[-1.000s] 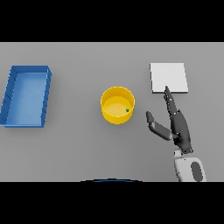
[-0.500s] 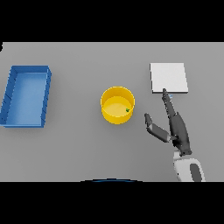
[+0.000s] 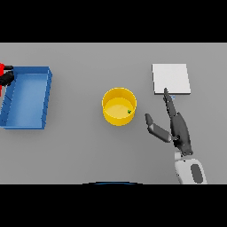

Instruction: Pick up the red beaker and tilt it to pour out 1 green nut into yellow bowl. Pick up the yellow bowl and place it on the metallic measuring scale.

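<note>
The yellow bowl (image 3: 119, 106) stands mid-table with one green nut (image 3: 129, 111) inside, near its right wall. To its right my right hand (image 3: 179, 131) rests open, fingers pointing away and the thumb spread toward the bowl, a short gap from it. The fingertips reach the front edge of the flat metallic scale (image 3: 171, 79) at the back right. At the far left edge a sliver of the red beaker (image 3: 1, 69) shows, with my dark left hand (image 3: 6, 78) wrapped across it; most of both is cut off.
A blue open bin (image 3: 26, 98) lies at the left, right beside the beaker and left hand. Bare grey table separates the bin, the bowl and the scale.
The left hand with the red beaker has come into view at the left edge beside the bin. The right hand has hardly shifted.
</note>
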Robot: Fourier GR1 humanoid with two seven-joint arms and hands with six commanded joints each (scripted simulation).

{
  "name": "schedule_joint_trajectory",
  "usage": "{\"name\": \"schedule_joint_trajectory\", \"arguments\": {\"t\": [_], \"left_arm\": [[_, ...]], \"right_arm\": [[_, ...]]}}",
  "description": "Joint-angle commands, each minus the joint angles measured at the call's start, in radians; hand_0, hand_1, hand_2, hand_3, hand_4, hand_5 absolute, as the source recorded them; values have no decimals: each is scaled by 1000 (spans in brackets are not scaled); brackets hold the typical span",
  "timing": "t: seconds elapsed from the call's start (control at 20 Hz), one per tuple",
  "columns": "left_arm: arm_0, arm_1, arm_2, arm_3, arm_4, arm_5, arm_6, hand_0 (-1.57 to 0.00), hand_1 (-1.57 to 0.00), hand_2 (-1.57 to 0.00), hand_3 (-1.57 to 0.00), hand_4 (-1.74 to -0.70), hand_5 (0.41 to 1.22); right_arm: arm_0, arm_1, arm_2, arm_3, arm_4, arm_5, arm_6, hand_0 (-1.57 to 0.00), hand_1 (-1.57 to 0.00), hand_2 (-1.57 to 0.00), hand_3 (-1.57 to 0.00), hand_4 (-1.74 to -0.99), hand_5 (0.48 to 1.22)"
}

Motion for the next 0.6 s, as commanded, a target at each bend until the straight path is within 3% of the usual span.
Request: {"name": "schedule_joint_trajectory", "arguments": {"t": [0.0, 0.05, 0.15, 0.2, 0.3, 0.4, 0.55], "left_arm": [[7, 14, -9, -22, 17, -19, 6, -1571, -1571, -1571, -1366, -1735, 955], [23, 39, -26, -57, 29, -44, 15, -1571, -1571, -1571, -1407, -1661, 888], [41, 73, -52, -112, 44, -104, -23, -1571, -1545, -1489, -1238, -1311, 774], [47, 82, -61, -117, 42, -147, -60, -1495, -1380, -1311, -1098, -1155, 740], [70, 109, -48, -146, 85, -232, -109, -1003, -883, -839, -707, -933, 697], [86, 126, -47, -157, 101, -272, -112, -641, -565, -536, -452, -823, 667], [65, 125, -91, -148, 41, -284, -99, -328, -289, -274, -231, -750, 647]], "right_arm": [[2, 1, 0, 2, 0, -1, -5, 1, 1, 1, 1, -1168, 679], [-3, 1, 1, -2, 3, -4, -5, 1, 1, 1, 1, -1165, 678], [0, 5, 6, 2, 16, -11, 2, 1, 1, 1, 1, -1163, 671], [4, -10, -3, -10, 7, -6, -2, 1, 1, 1, 1, -1159, 669], [-4, -8, -3, 5, 4, -3, -8, 1, 1, 1, 1, -1162, 671], [-2, -11, -2, -4, 7, -6, -12, 1, 1, 1, 1, -1151, 677], [1, -17, -1, -10, 0, 7, -15, 1, 1, 1, 1, -1148, 688]]}}
